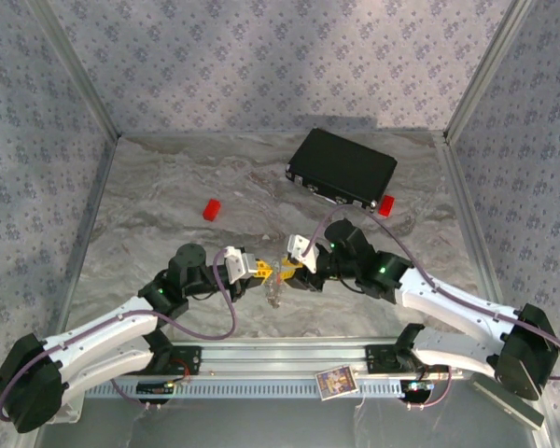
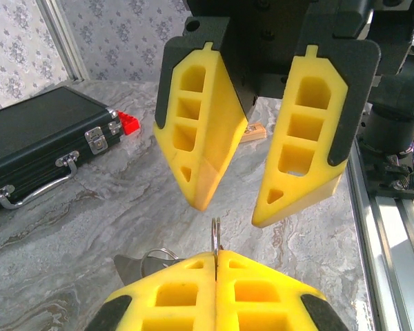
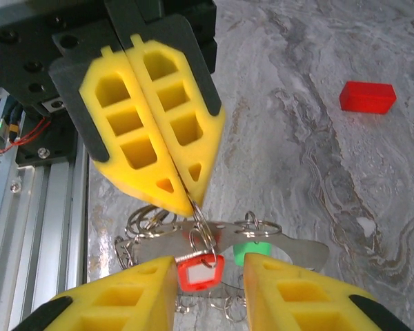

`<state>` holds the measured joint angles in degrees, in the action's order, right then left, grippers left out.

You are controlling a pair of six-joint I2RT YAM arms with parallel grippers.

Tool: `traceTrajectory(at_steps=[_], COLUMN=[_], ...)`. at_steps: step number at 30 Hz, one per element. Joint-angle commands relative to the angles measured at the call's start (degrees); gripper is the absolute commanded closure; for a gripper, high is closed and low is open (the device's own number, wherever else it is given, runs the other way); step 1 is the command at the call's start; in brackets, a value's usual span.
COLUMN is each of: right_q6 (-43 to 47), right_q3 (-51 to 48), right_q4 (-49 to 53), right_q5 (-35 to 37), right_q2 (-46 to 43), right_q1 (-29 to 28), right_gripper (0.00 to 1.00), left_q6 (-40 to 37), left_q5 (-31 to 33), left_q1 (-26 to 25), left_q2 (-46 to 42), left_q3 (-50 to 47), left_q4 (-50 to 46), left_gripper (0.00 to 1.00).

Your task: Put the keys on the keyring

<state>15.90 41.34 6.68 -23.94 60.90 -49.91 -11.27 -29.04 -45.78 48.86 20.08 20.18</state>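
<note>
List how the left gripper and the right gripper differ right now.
The left gripper is shut, fingers pressed together; the right gripper is open, a clear gap between its fingers. The left pinches a thin metal ring; the right clamps nothing, though the red key tag sits between its spread fingers. Both have yellow fingers and meet tip to tip.
</note>
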Motion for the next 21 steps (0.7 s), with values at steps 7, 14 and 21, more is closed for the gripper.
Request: traceTrajectory(at_steps=[7, 14, 21], right_q6=[-1.2, -1.0, 1.8], right_q3=[-0.6, -0.2, 4.5], right_q4=[-5.5, -4.6, 3.9], right_q5=[-2.0, -2.7, -1.5], right_q2=[1.8, 2.6, 2.9], right_q1=[-1.0, -1.1, -1.7], right_gripper=[0.78, 0.91, 1.0], left_q6=[0.4, 0.4, -0.2], left_q5=[-2.2, -2.4, -0.1], left_q1=[-0.2, -0.1, -0.1], left_q2=[-0.4, -0.4, -1.9], left_q3=[0.1, 0.1, 0.6], left_q4=[4.1, 4.3, 0.9], left_gripper=[1.0, 1.0, 0.87])
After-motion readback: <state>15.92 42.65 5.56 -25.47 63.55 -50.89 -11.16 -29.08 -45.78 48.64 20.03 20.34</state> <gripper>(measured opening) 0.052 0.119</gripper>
